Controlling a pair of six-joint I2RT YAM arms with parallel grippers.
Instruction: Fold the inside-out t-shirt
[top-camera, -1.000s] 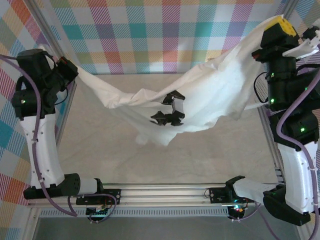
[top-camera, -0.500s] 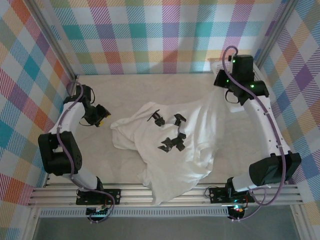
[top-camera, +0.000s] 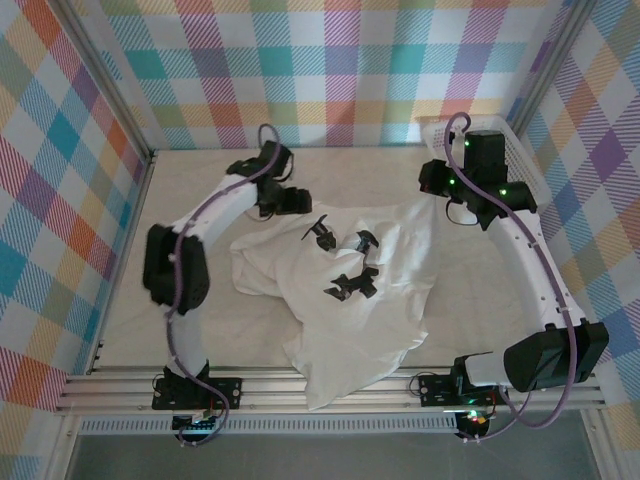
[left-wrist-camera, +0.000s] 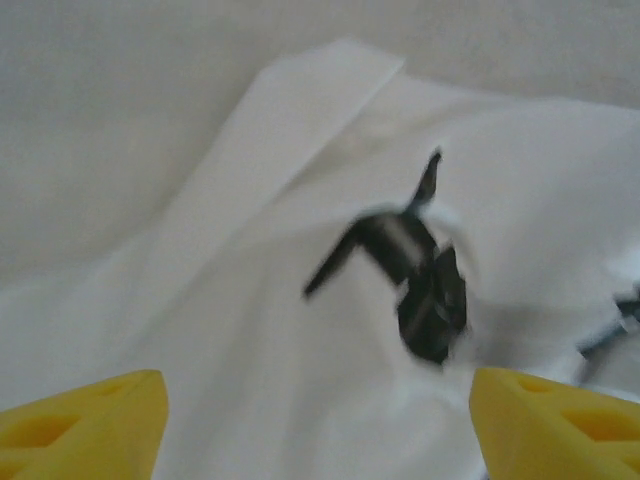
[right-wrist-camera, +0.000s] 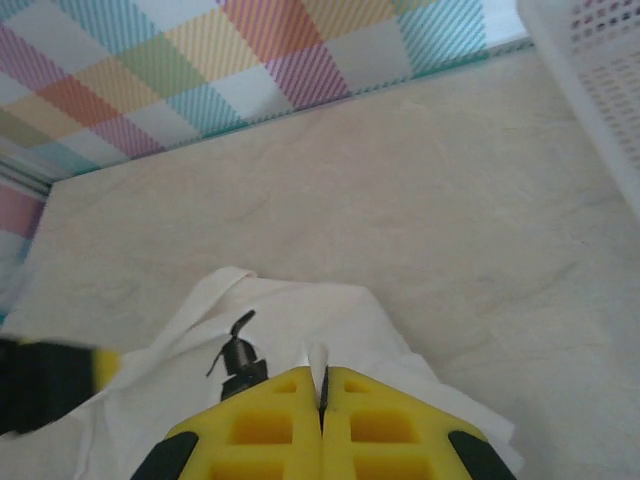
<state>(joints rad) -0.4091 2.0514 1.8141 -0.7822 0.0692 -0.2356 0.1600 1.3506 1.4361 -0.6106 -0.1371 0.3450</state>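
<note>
The inside-out t-shirt (top-camera: 345, 325) lies crumpled on the table's middle, white with small dark marks (top-camera: 350, 283) showing. My left gripper (top-camera: 293, 200) hovers over its back left edge. In the left wrist view its yellow fingers (left-wrist-camera: 85, 420) stand wide apart, open, above the t-shirt (left-wrist-camera: 250, 300) with nothing between them. My right gripper (top-camera: 432, 185) is at the shirt's back right corner. In the right wrist view the right gripper (right-wrist-camera: 322, 385) is shut, with a sliver of the white t-shirt (right-wrist-camera: 300, 310) pinched between its fingers.
A white lattice basket (top-camera: 525, 150) stands along the right wall, and its corner (right-wrist-camera: 600, 80) is close to the right gripper. Checked walls close in the back and both sides. Bare tabletop (top-camera: 200, 320) lies left of the shirt and along the back.
The shirt hung stretched in the air between both grippers; now it lies on the table. The left gripper let go, opened and moved to the shirt's back edge. The right one lowered, still shut.
</note>
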